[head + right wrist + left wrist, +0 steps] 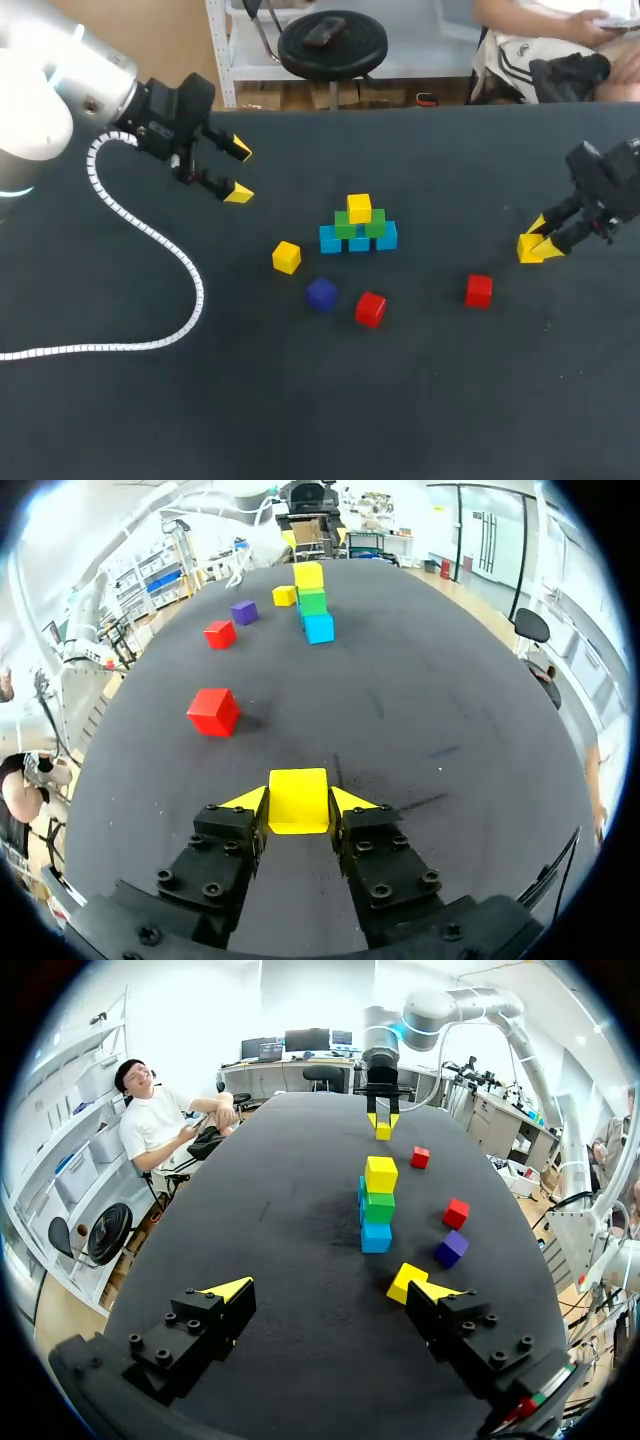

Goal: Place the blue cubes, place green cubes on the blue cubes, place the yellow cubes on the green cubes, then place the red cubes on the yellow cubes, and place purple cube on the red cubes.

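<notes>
Table [300, 400]: dark matt top, carrying every item listed below. Left arm [60, 90]: silver and black, entering from the far left corner. A white coiled cable [150, 235] trails from it in a loop across the table's left side. Right arm [605, 185]: black wrist, entering from the right edge. Left gripper [239, 172]: over the far left part of the table, well apart from all cubes, fingers spread wide with nothing between them. Right gripper [533, 247]: at the table's right side, fingers clamped from both sides on the held yellow cube [298, 800]; whether that cube touches the table cannot be told. Pyramid, table centre: three blue cubes [359, 242] in a touching row on the table; two green cubes [346, 226] side by side on the blue row; one top yellow cube [359, 208] on the green pair. Loose yellow cube [285, 257]: on the table, left of the pyramid, near it but apart. Purple cube [321, 293]: on the table, near the loose yellow cube, on the robot's side of the pyramid. First red cube [370, 308]: on the table, just right of the purple cube, not touching. Second red cube [478, 290]: on the table, alone, between the pyramid and the right gripper.
</notes>
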You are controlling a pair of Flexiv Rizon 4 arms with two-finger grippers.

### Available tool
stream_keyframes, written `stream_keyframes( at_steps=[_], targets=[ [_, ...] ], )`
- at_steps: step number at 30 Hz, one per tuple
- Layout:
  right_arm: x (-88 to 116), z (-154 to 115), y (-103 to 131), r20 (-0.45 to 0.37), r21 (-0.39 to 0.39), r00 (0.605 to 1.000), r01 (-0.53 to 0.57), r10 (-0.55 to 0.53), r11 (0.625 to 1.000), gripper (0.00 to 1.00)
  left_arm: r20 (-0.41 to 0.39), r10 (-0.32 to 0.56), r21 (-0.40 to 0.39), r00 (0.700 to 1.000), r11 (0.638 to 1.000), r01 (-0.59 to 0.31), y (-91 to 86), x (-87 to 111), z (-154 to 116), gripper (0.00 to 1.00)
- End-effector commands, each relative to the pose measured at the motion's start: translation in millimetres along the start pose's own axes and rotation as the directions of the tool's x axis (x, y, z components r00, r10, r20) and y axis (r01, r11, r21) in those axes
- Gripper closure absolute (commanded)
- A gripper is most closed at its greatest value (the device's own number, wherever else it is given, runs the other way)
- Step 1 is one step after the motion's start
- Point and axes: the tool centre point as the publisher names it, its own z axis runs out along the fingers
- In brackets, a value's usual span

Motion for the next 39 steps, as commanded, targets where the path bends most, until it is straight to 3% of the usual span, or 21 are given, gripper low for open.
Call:
stream_keyframes(
  at_steps=[1, 12, 13, 17, 18, 26, 30, 34, 39],
  targets=[
    [-1.1, 8.1, -0.7, 0.007, 0.014, 1.000, -0.010, 0.010, 1.000, 1.00, -0.002, 0.001, 0.005, 1.000, 1.000, -0.001, 2.3, -0.1, 0.2, 0.00],
    [-11.4, 10.3, -1.1, 0.023, 0.015, 1.000, 0.019, -0.019, 1.000, 1.00, -0.002, 0.001, 0.005, 1.000, 1.000, -0.001, 2.3, -0.1, 0.2, 0.00],
    [-11.6, 10.6, -1.3, 0.023, 0.015, 1.000, 0.021, -0.021, 1.000, 0.96, -0.002, 0.001, 0.005, 1.000, 1.000, -0.001, 2.3, -0.1, 0.2, 0.00],
    [-10.2, 13.9, -2.5, 0.015, 0.008, 1.000, 0.021, -0.022, 1.000, 0.52, -0.002, 0.001, 0.005, 1.000, 1.000, -0.001, 2.3, -0.1, 0.2, 0.00],
    [-9.5, 14.4, -3.0, 0.015, 0.005, 1.000, 0.021, -0.021, 1.000, 0.00, -0.002, 0.001, 0.005, 1.000, 1.000, -0.001, 2.3, -0.1, 0.2, 0.00],
    [-1.2, 7.8, -5.3, 0.044, -0.006, 0.999, 0.030, -0.030, 1.000, 0.00, -0.002, 0.001, 0.005, 1.000, 1.000, -0.001, 2.3, -0.1, 0.2, 0.00],
    [0.8, -3.6, -6.2, 0.087, 0.000, 0.991, 0.097, -0.097, 0.995, 0.00, -0.002, 0.001, 0.005, 1.000, 1.000, -0.001, 2.3, -0.1, 0.2, 0.00],
    [-0.8, -13.1, -8.9, 0.099, -0.042, 0.978, 0.188, -0.183, 0.981, 0.00, -0.002, 0.001, 0.005, 1.000, 1.000, -0.001, 2.3, -0.1, 0.2, 0.00],
    [-4.7, -18.2, -11.4, 0.111, -0.034, 0.977, 0.188, -0.183, 0.982, 0.00, -0.002, 0.001, 0.005, 1.000, 1.000, -0.001, 2.3, -0.1, 0.2, 0.00]
  ],
)
